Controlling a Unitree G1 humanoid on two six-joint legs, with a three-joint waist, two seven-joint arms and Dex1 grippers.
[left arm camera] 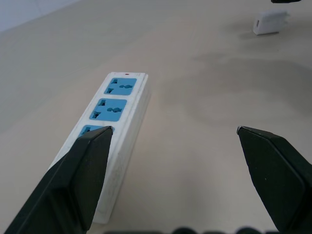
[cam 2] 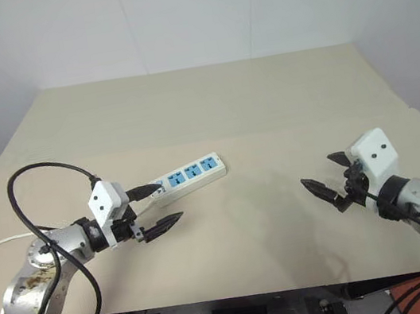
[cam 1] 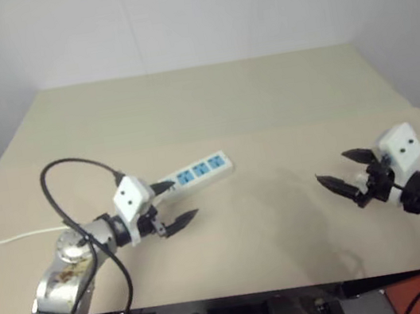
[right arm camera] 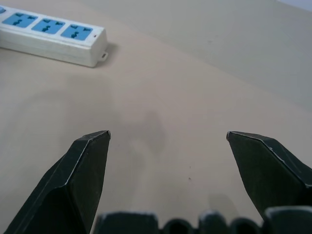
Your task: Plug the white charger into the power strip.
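Beige table [cam 1: 210, 108] against white wall [cam 1: 185, 8] bears the power strip [cam 1: 200, 170].

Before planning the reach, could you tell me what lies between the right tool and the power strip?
Bare table lies between the right tool and the power strip, as the right wrist view shows.

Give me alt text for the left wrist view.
A white power strip with blue sockets lies on a beige table, running up from behind one finger of the open left pincer. The white charger sits far off.
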